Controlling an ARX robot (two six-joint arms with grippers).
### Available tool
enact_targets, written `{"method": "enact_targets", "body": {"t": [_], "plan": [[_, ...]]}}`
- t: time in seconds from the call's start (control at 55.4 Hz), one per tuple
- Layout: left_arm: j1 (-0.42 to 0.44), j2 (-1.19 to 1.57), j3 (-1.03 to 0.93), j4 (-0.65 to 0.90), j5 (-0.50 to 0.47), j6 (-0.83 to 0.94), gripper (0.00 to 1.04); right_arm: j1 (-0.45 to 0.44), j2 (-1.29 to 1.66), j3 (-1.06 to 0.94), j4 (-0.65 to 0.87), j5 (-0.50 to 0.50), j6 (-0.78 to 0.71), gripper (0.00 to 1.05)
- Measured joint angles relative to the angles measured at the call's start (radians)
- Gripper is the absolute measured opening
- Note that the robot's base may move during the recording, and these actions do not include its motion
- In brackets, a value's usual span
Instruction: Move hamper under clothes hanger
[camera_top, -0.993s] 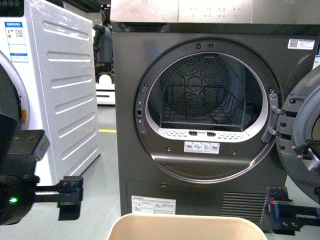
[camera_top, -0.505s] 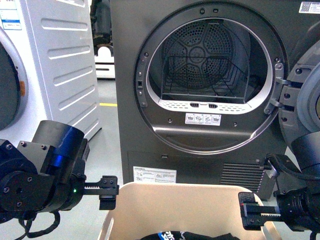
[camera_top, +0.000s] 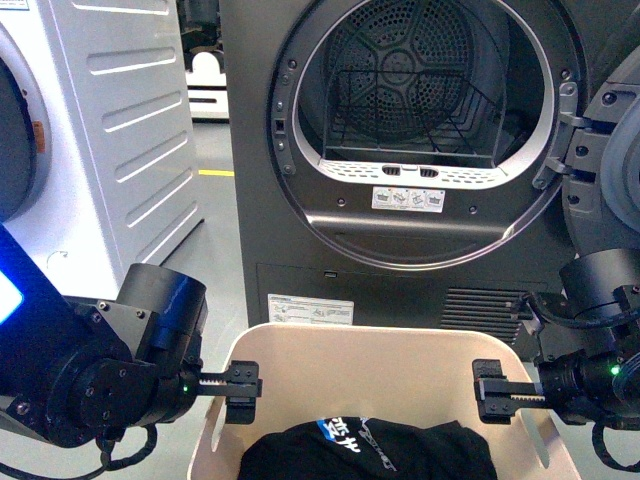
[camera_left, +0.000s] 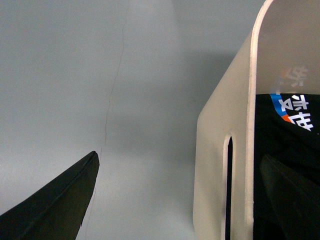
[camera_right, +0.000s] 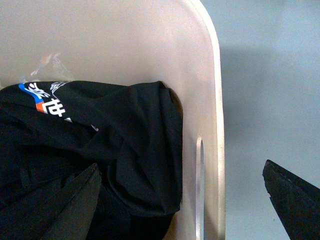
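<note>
**Hamper bracketed at both side walls for a two-armed move**

The hamper (camera_top: 385, 365) is set on the floor just before the dryer (camera_top: 300, 230), with a black garment (camera_top: 370, 450) held inside. Each side wall is straddled near its slot handle (camera_right: 200, 190) by the left gripper (camera_top: 243, 392) and right gripper (camera_top: 492, 392). Both are spread and nothing is clamped yet, presumably so the tub can be moved evenly. The clothes hanger is not seen.
</note>
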Motion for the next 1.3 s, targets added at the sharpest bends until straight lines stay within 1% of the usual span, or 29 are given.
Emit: {"method": "enact_targets", "body": {"t": [0.361, 0.632, 0.668, 0.758, 0.848, 0.866, 0.884, 0.938, 0.993, 1.101, 1.119, 1.137, 1.155, 1.191, 1.227, 1.263, 1.281, 1.299], "plan": [[-0.009, 0.032, 0.039, 0.011, -0.001, 0.0, 0.98, -0.032, 0.05, 0.038, -0.003, 0.032, -0.008, 0.97], [-0.01, 0.068, 0.062, -0.003, -0.013, 0.004, 0.98, -0.053, 0.106, 0.076, -0.009, 0.039, -0.006, 0.97], [-0.011, 0.073, 0.063, -0.004, -0.013, 0.003, 0.98, -0.053, 0.11, 0.079, -0.009, 0.039, -0.006, 0.93], [-0.011, 0.085, 0.064, -0.006, -0.013, 0.005, 0.97, -0.053, 0.117, 0.082, -0.009, 0.045, -0.007, 0.77], [-0.011, 0.089, 0.063, -0.006, -0.016, 0.005, 0.87, -0.053, 0.123, 0.087, -0.01, 0.052, -0.008, 0.67], [-0.012, 0.09, 0.064, -0.006, -0.017, 0.004, 0.82, -0.053, 0.127, 0.089, -0.011, 0.054, -0.007, 0.61], [-0.012, 0.091, 0.064, -0.006, -0.017, 0.004, 0.8, -0.053, 0.127, 0.09, -0.011, 0.055, -0.007, 0.6], [-0.013, 0.093, 0.065, -0.006, -0.019, 0.004, 0.68, -0.054, 0.133, 0.093, -0.011, 0.06, -0.007, 0.47], [-0.015, 0.093, 0.068, -0.006, -0.018, 0.003, 0.61, -0.054, 0.134, 0.095, -0.013, 0.059, -0.007, 0.4], [-0.029, 0.093, 0.071, -0.006, -0.021, 0.0, 0.39, -0.05, 0.136, 0.097, -0.016, 0.053, -0.008, 0.2], [-0.031, 0.093, 0.071, -0.007, -0.02, 0.0, 0.34, -0.048, 0.136, 0.097, -0.018, 0.052, -0.008, 0.15], [-0.031, 0.093, 0.071, -0.007, -0.02, 0.0, 0.32, -0.048, 0.136, 0.097, -0.018, 0.051, -0.008, 0.13], [-0.034, 0.091, 0.071, -0.008, -0.02, 0.0, 0.27, -0.048, 0.136, 0.097, -0.019, 0.046, -0.008, 0.08], [-0.038, 0.087, 0.071, -0.008, -0.019, 0.0, 0.2, -0.047, 0.135, 0.097, -0.019, 0.044, -0.008, 0.02], [-0.041, 0.084, 0.07, -0.011, -0.019, 0.0, 0.15, -0.045, 0.131, 0.096, -0.021, 0.043, -0.008, 0.02], [-0.047, 0.075, 0.064, -0.018, -0.019, -0.002, 0.06, -0.044, 0.124, 0.093, -0.024, 0.043, -0.008, 0.02], [-0.05, 0.072, 0.061, -0.02, -0.021, -0.005, 0.03, -0.044, 0.122, 0.091, -0.025, 0.042, -0.009, 0.02], [-0.051, 0.067, 0.057, -0.022, -0.02, -0.006, 0.03, -0.044, 0.118, 0.089, -0.027, 0.043, -0.01, 0.02]]}}
